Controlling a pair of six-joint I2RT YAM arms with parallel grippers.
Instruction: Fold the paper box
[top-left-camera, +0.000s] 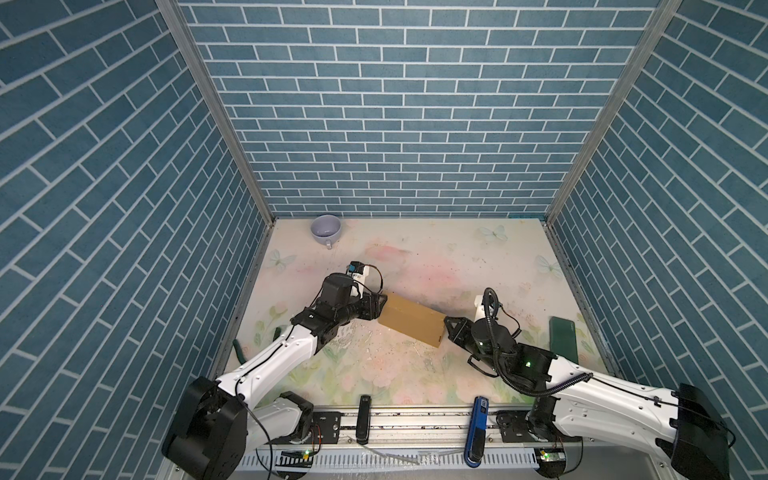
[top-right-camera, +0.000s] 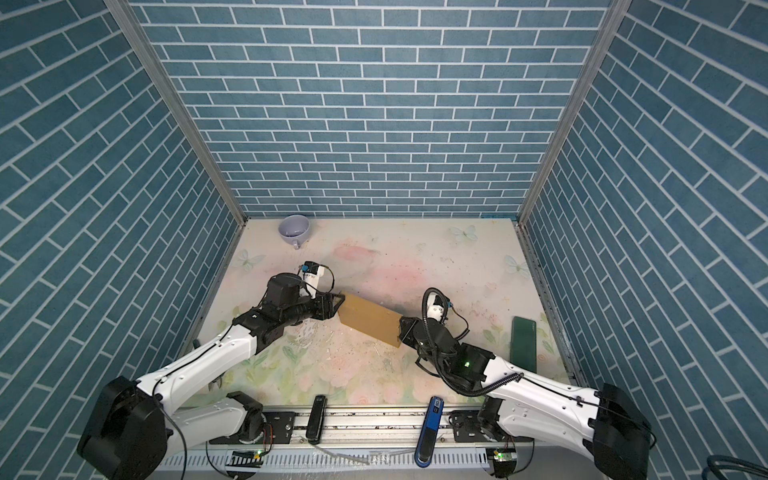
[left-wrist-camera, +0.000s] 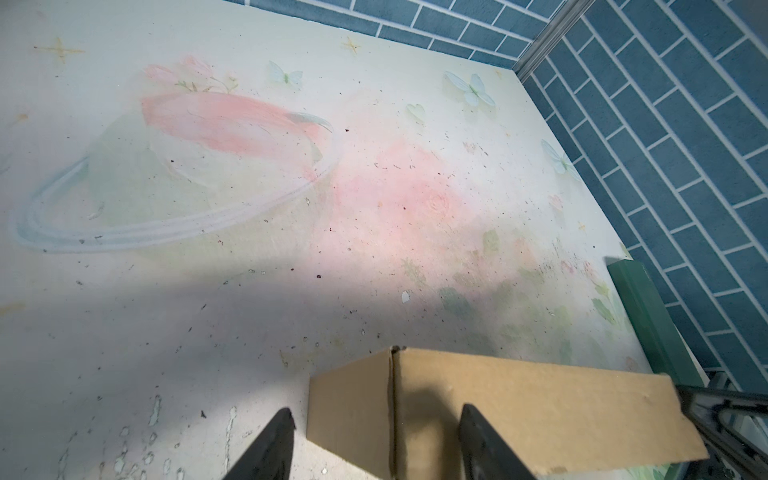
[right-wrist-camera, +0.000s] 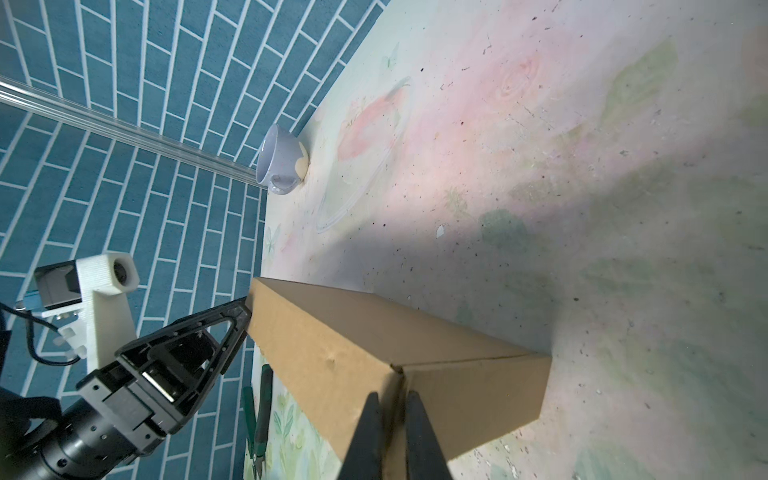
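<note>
Paper box (top-left-camera: 411, 321) looks folded shut, held up in the air above mid tabletop (top-left-camera: 415, 257). Left hand (top-left-camera: 380, 306) has fingers apart, straddling left end. Right hand (top-left-camera: 448, 324) has fingers together against right end. My guess: bracing both ends so flaps stay put and box doesn't tip.

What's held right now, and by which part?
The paper box, held up between both grippers: left gripper open, straddling one end corner; right gripper shut at the other end's corner.

Paper box (top-left-camera: 411, 320): matt tan cardboard, smooth. Cup (top-left-camera: 326, 228): glossy ceramic. Bench (top-left-camera: 415, 257): matt printed covering, scuffed and speckled.
</note>
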